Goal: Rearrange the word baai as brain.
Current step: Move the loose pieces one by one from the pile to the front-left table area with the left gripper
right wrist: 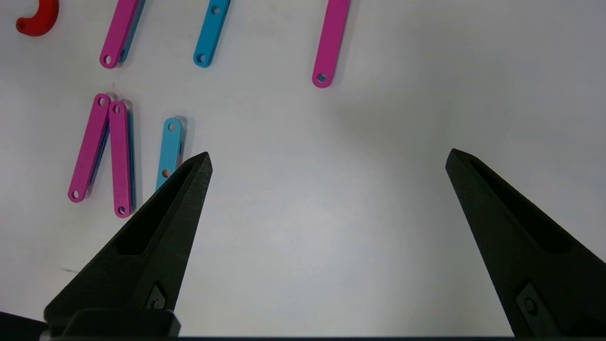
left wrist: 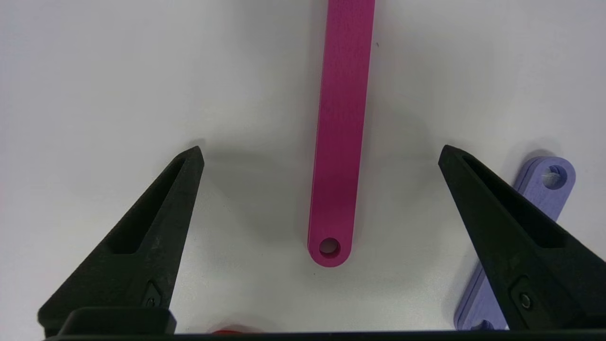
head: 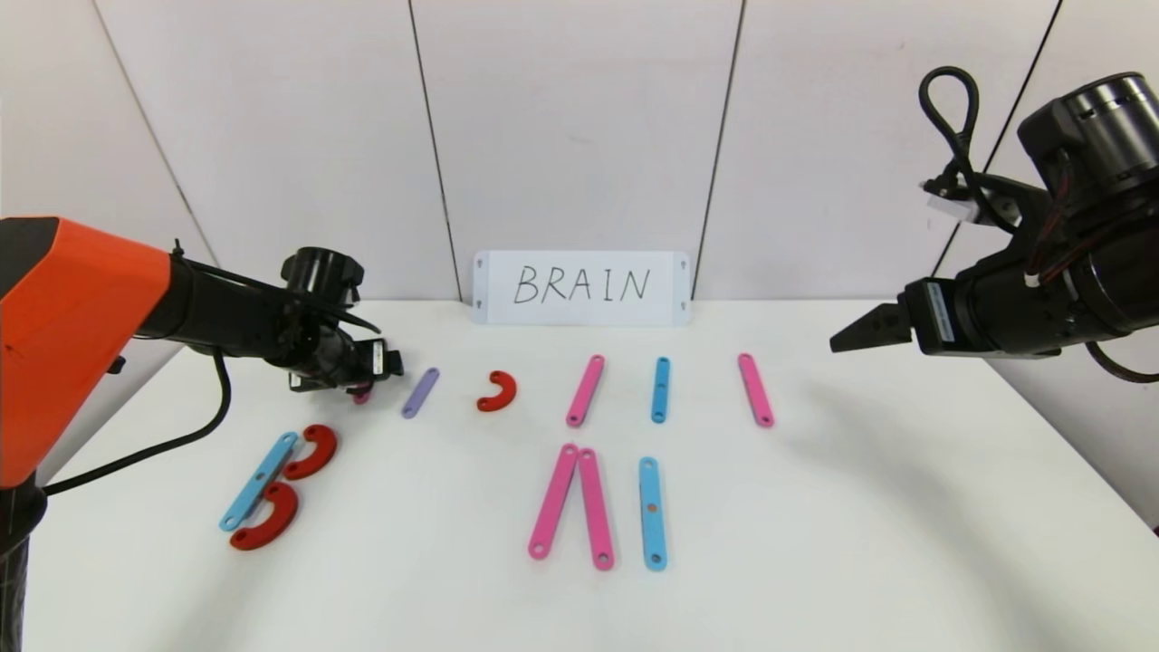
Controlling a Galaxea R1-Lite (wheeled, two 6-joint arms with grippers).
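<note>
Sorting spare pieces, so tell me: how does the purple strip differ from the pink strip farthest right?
The purple strip is shorter than the far-right pink strip. The purple strip's far end leans toward the robot's right; the pink strip's leans left. The purple strip lies beside the left end effector, the pink strip well apart from either. Both lie flat, with holes at their ends.

My head camera looks forward and down over the whole tabletop (head: 815, 543). My left wrist camera sits close above one pink strip (left wrist: 338, 142) — my right, higher, shares the pink pair (right wrist: 106, 151) with the head view.
</note>
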